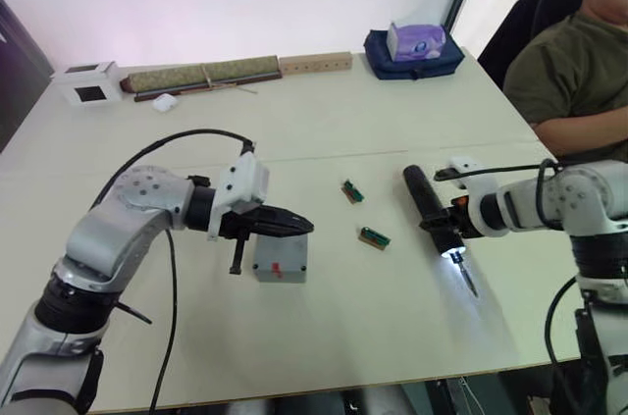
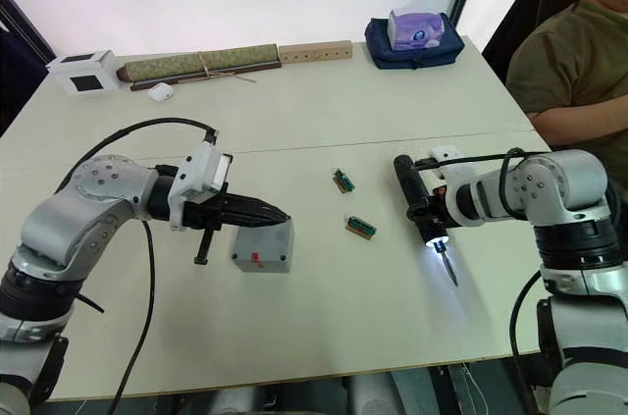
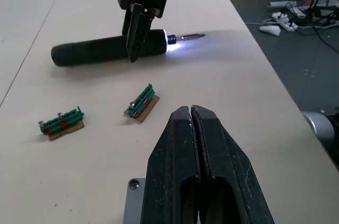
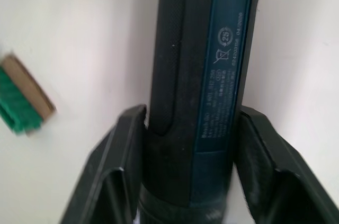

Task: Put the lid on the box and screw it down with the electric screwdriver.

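The grey box [image 1: 281, 260] stands on the table left of centre, with a small red mark on it. The lid [image 3: 135, 203] lies on top of it, and a screw shows in its corner. My left gripper [image 1: 302, 227] is shut and empty, its tips just over the far edge of the box. The electric screwdriver [image 1: 432, 207] rests right of centre, bit toward the table's near edge, with its white tip light on. My right gripper [image 4: 190, 115] is opening around the screwdriver's dark body, one finger on each side.
Two small green terminal boards [image 1: 352, 191] [image 1: 374, 236] lie between box and screwdriver. Along the far edge are a white cube [image 1: 88, 81], a rolled mat [image 1: 201, 75], a wooden block [image 1: 316, 63] and a blue bag [image 1: 414, 47]. A person [image 1: 579, 72] sits at the right.
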`<state>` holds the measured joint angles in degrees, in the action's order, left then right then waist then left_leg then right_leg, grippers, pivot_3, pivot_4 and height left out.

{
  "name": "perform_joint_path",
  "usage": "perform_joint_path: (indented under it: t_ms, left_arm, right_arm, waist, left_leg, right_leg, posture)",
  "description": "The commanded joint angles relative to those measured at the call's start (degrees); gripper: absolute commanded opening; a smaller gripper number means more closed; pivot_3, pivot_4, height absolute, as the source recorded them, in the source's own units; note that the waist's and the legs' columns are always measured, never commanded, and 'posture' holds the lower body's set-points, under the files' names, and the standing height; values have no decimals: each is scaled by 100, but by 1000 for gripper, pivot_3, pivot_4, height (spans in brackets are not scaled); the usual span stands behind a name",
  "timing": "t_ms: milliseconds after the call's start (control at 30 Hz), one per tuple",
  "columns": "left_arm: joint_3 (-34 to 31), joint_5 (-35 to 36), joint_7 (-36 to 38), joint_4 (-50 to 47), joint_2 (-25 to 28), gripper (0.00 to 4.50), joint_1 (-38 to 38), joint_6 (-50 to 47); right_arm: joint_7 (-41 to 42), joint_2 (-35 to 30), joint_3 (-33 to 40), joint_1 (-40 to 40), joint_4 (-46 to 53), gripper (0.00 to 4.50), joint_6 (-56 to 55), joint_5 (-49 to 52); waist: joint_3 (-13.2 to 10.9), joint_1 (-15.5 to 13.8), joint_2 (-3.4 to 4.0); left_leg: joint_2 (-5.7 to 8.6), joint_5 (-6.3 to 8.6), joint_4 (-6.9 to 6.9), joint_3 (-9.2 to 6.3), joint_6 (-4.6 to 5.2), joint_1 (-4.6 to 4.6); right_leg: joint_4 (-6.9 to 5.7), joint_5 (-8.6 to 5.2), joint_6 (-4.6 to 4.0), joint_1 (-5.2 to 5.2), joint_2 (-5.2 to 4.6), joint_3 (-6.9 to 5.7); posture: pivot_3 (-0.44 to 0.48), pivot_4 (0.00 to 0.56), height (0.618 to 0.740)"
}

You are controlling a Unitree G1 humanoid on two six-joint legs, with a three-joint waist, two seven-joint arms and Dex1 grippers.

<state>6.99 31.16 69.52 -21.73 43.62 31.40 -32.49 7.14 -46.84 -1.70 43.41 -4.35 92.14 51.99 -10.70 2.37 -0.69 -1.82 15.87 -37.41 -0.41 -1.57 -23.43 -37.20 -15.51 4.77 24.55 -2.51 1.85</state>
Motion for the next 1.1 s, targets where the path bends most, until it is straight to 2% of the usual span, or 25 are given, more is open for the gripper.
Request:
perform_joint_path:
  t_ms: [33,100,167,267,433,533,633,667,700,833,1000,1100]
  left_arm:
    - [-217,106,-122,-242,92,0,-59,-68]
    - [-254,142,-216,-300,115,0,-111,-140]
    - [-386,212,-368,-376,175,0,-203,-271]
    - [-536,158,-488,-393,328,0,-374,-310]
    - [-852,-157,-728,-164,701,0,-923,-184]
    - [-972,-443,-815,22,896,0,-1449,8]
    - [-978,-565,-875,123,931,0,-1666,96]
    - [-949,-631,-890,170,935,0,-1710,148]
    - [-907,-692,-904,225,931,0,-1737,189]
    - [-778,-829,-927,359,847,0,-1795,262]
    - [-218,-1136,-1012,570,457,0,-1652,425]
    - [59,-1365,-1026,969,161,0,-1429,625]
  right_arm:
    - [-109,88,-27,202,177,3105,36,-281]
    - [-28,35,-101,248,483,3920,25,-436]
    - [234,-203,-311,323,966,4440,-347,-661]
    - [619,-367,-414,446,1308,4440,-656,-896]
    - [1798,-510,-589,565,2163,4440,-1907,-1084]
    - [2601,-333,-816,165,2755,3548,-2592,-1010]
    - [3034,-211,-1185,-206,2871,2440,-3030,-1272]
    - [3116,-153,-1305,-297,2857,1930,-3129,-1364]
    - [3181,-84,-1431,-359,2821,1669,-3226,-1453]
    - [3373,139,-1765,-496,2680,108,-3510,-1844]
    - [3773,531,-2494,-614,2630,108,-3537,-2122]
    - [3782,866,-2554,-584,2578,108,-3512,-2182]
  waist:
    - [0,14,0]
    - [0,3,1]
    - [-2,0,3]
    - [-3,0,4]
    - [-3,9,4]
    - [-2,12,2]
    - [-2,-35,-2]
    - [-2,-49,-2]
    - [-3,-76,-1]
    - [-3,-138,-1]
    - [0,-161,-2]
    - [-1,-159,-3]
  left_leg:
    - [0,0,-2,2,0,0]
    - [0,0,-3,2,0,0]
    - [0,0,-3,2,0,0]
    - [0,0,-4,0,0,0]
    - [-1,0,-1,1,0,2]
    - [-3,0,1,0,0,3]
    - [-4,0,1,-2,0,3]
    - [-2,0,-5,-3,0,0]
    - [-1,0,-7,-2,0,-1]
    - [-1,0,-49,5,-1,-6]
    - [-1,0,-57,2,-1,-3]
    - [0,0,-62,2,-1,-3]
  right_leg:
    - [0,1,2,0,0,1]
    - [0,4,5,0,-1,2]
    - [-1,4,5,0,-1,2]
    - [-2,4,6,0,-1,2]
    - [-2,3,5,1,0,1]
    - [-2,3,5,1,1,0]
    - [-1,3,4,-1,-2,-4]
    - [-2,3,5,-3,-7,-8]
    - [-2,4,5,-3,-9,-8]
    - [-6,5,7,-13,-11,-6]
    - [-10,6,7,-20,-9,-6]
    - [-24,7,9,-18,-9,-6]
  posture:
    - [0,150,740]
    - [0,150,740]
    - [0,150,740]
    - [0,150,740]
    - [0,150,740]
    - [0,150,740]
    - [0,150,740]
    - [0,150,740]
    - [0,150,740]
    - [0,150,740]
    - [0,150,740]
    - [0,150,740]
